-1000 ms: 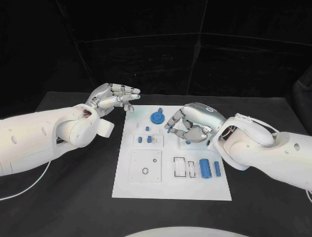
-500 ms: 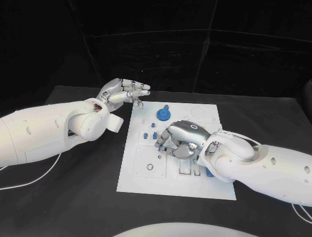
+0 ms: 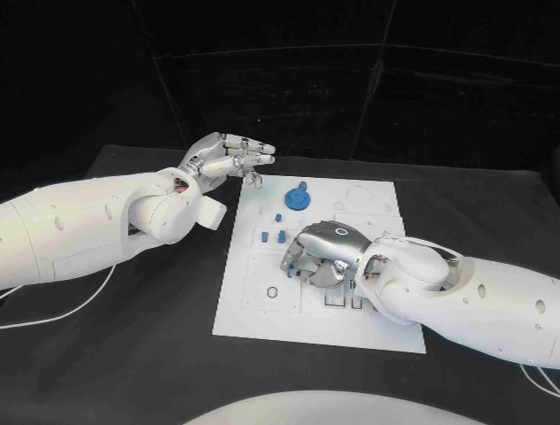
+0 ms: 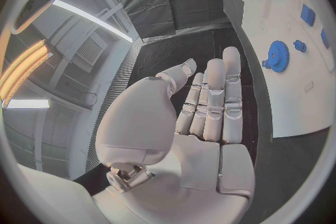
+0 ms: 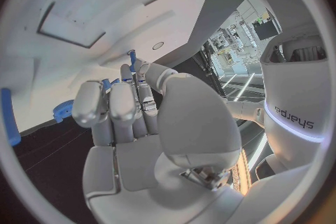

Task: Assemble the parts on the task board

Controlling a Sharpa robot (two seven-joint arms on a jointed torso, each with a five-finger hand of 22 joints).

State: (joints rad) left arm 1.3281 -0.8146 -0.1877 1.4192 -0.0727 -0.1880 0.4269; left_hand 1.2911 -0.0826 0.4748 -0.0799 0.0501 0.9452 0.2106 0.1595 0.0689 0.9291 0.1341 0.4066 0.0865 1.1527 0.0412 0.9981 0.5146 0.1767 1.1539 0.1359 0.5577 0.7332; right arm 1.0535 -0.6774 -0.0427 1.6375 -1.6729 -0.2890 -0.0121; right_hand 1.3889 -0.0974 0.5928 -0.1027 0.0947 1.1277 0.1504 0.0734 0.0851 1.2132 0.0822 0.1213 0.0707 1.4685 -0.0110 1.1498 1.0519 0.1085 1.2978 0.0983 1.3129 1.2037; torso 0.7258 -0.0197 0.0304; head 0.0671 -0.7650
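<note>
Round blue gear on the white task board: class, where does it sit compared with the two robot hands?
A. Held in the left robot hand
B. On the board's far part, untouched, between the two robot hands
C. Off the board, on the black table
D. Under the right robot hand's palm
B. The round blue gear lies on the far part of the white task board, apart from the left robot hand beyond the board's far corner and the right robot hand over the board's middle.

Task board [image 3: 357, 199] — matt white plastic-looking plate, smooth. Blue gear [image 3: 297, 198] — matt plastic look. Backs of both hands, left hand [image 3: 229, 158] and right hand [image 3: 323, 253], satin silver, metallic. Table [image 3: 114, 345] matt black.
</note>
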